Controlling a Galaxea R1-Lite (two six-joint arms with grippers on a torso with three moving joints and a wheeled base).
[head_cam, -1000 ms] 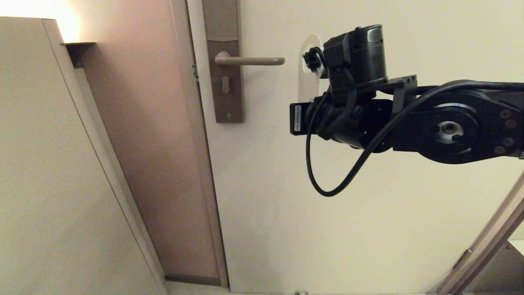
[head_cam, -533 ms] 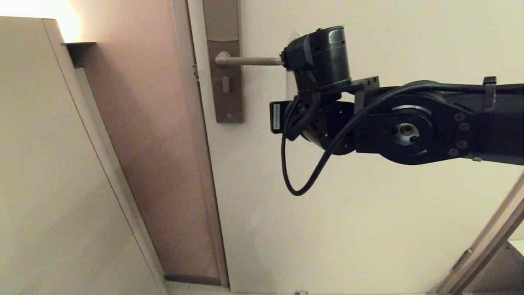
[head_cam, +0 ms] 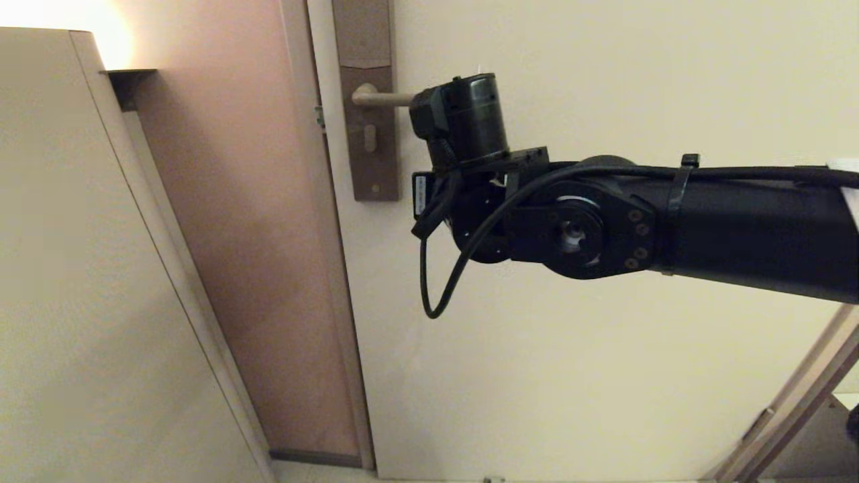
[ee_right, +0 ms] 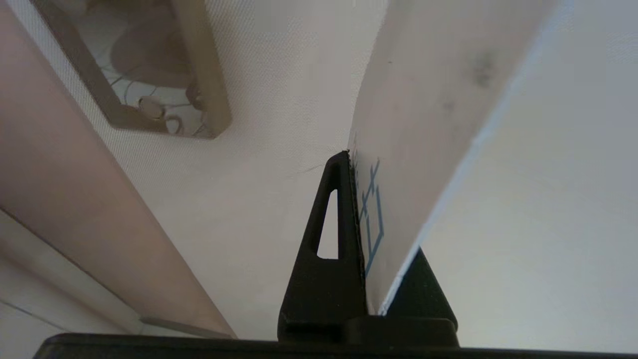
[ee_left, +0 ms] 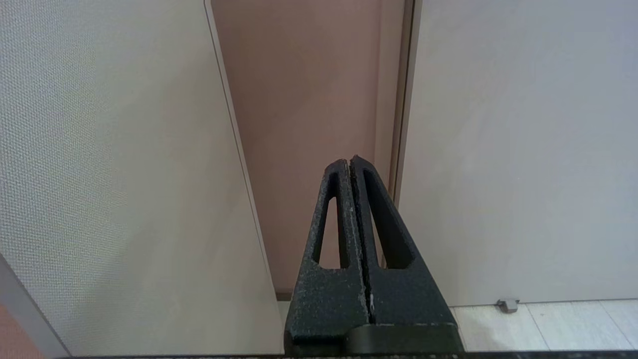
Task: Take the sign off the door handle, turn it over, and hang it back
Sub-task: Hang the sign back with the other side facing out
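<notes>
The door handle (head_cam: 381, 99) is a beige lever on a tall brown-grey backplate (head_cam: 368, 141); only its stub beside the backplate shows. My right arm's wrist (head_cam: 470, 121) covers the rest of the lever and hides the sign in the head view. In the right wrist view my right gripper (ee_right: 355, 164) is shut on the sign (ee_right: 428, 114), whose white side with blue print faces the camera. One finger (ee_right: 339, 239) shows; the other is behind the card. I cannot tell whether the sign's hole is over the lever. My left gripper (ee_left: 350, 162) is shut and empty, low down.
The cream door (head_cam: 604, 376) fills the right of the head view, with a pinkish jamb (head_cam: 255, 268) and a pale wall panel (head_cam: 80, 282) to the left. The door handle's backplate shows in the right wrist view. A door stop (ee_left: 507, 304) sits on the floor.
My right arm has moved left and slightly down with the sign, from beyond the lever's free end to over the lever. The sign, visible before, is now hidden behind the wrist.
</notes>
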